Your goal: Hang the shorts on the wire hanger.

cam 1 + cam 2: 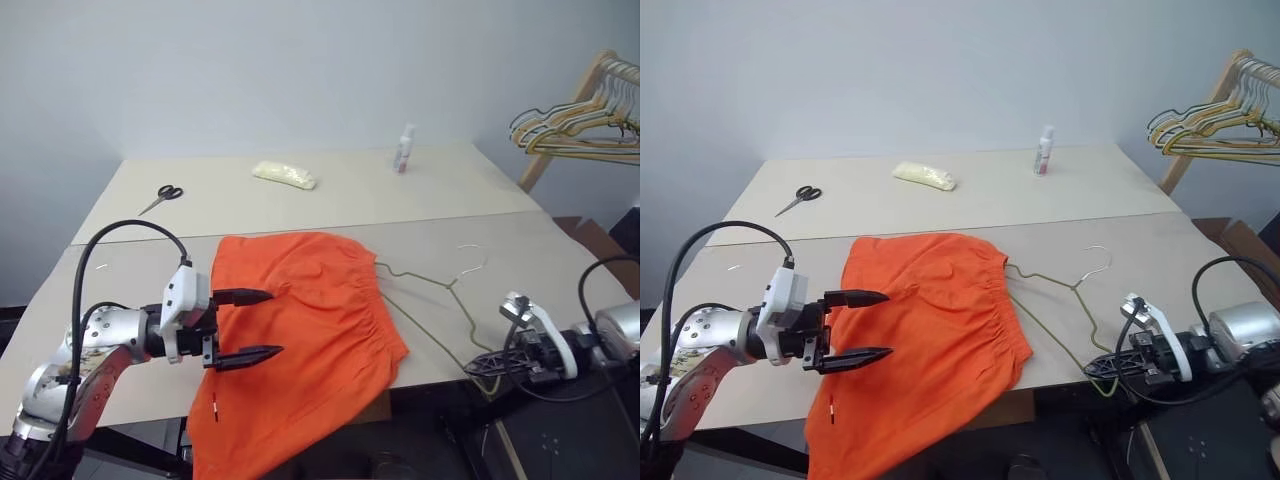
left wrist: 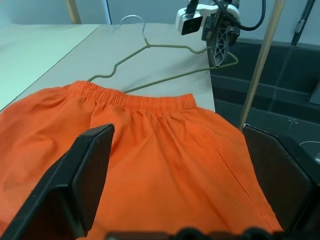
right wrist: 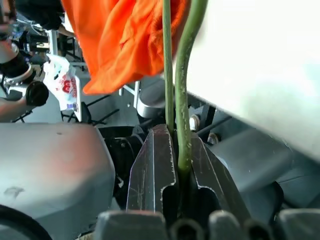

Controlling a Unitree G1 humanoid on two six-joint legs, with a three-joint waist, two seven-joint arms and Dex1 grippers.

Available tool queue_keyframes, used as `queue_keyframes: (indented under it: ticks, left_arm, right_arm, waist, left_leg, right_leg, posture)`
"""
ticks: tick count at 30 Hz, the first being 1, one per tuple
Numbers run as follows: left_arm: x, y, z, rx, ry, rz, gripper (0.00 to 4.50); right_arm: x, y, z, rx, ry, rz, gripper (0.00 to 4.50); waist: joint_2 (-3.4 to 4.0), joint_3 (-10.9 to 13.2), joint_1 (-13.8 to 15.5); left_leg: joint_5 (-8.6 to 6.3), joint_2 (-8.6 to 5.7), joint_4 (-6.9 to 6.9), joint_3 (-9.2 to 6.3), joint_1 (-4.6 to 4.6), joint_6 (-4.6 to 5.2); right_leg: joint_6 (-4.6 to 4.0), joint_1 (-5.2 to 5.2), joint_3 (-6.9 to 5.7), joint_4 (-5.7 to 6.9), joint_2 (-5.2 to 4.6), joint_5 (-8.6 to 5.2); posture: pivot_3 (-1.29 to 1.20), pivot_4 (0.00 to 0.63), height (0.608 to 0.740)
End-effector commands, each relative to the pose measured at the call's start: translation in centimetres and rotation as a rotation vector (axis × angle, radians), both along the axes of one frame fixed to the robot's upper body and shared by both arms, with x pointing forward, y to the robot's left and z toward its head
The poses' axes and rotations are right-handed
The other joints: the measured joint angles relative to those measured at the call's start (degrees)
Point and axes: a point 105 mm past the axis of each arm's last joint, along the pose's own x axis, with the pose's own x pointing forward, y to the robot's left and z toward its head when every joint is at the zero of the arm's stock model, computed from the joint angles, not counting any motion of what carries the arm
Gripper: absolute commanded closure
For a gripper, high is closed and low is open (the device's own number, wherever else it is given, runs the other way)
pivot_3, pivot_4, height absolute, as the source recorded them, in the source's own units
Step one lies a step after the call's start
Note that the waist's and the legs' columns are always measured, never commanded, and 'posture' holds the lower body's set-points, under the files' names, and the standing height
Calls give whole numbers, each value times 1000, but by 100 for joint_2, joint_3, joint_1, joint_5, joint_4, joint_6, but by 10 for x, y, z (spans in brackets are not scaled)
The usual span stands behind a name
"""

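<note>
The shorts point(image 1: 300, 340) lie spread flat at the front edge of the table point(image 1: 560, 255), waistband toward the right; the lower part hangs over that front edge. A small white tag is discernible on the lower part.

The wire hanger point(image 1: 440, 300) lies on the table just right of the waistband — hook point(image 1: 470, 262) pointing toward the back, its left arm reaching to the gathered elastic, its right corner sticking out past the front edge.

Left gripper point(image 1: 245, 326): fingers spread wide, nothing between them, held above the left part of the shorts and pointing right across the fabric. From the left wrist view the two black fingers point(image 2: 85, 180) frame the orange cloth with clear space on both sides.

Right gripper point(image 1: 490, 366): off the front edge near the right front corner, clenched on the hanger's overhanging corner. The right wrist view shows the wire pinched between the two closed fingers point(image 3: 155, 170).

Back half of the table — scissors point(image 1: 160, 196) near the left edge, a pale yellow packet point(image 1: 285, 174) around the middle, a small white bottle point(image 1: 404, 148) toward the right. Beyond the right edge stands a wooden rack point(image 1: 570, 105) with a bunch of pale hangers point(image 1: 570, 130).
</note>
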Motion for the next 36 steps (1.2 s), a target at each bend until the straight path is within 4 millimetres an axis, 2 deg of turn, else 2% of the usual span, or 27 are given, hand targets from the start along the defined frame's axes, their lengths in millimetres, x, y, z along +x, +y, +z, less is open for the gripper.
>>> queue_keyframes:
  ticks: [1,12,23,28,31,36]
  left_arm:
    - [-4,-6,6,-1,-50,-17,55]
    - [-5,-7,3,-4,-53,2,55]
    - [-8,-9,0,-1,-57,14,55]
    - [-8,-8,1,-7,-60,21,55]
    - [-5,-7,2,-9,-72,31,55]
    - [15,-9,14,-20,-154,69,55]
  right_arm:
    - [9,5,9,34,-17,21,4500]
    - [30,24,9,48,-49,59,4500]
    - [65,33,0,2,-142,18,4500]
    - [83,28,19,14,-275,-19,4500]
    - [88,19,28,-74,-428,73,4500]
    - [96,20,46,-173,-648,175,4500]
  waist:
    - [1,-1,39]
    - [2,-1,106]
    - [3,-3,107]
    - [4,-3,117]
    - [5,-3,112]
    - [8,-2,107]
  left_leg:
    - [0,-2,0,-2,0,-1]
    - [11,-4,0,-4,-4,-19]
    - [25,-12,-1,-7,-6,-44]
    - [26,-16,-1,-11,-7,-46]
    - [26,-18,-1,-12,-8,-46]
    - [28,-20,-2,-13,-8,-50]
  right_leg:
    - [0,0,-1,1,-1,0]
    - [0,-5,-2,3,-2,1]
    - [0,-11,-1,8,-2,2]
    - [0,-13,-2,10,-3,2]
    - [0,-13,-2,10,-3,2]
    - [0,-16,-4,12,-1,2]
  posture:
    - [210,0,740]
    - [239,0,740]
    - [266,0,740]
    - [262,0,740]
    - [262,0,740]
    - [215,0,740]
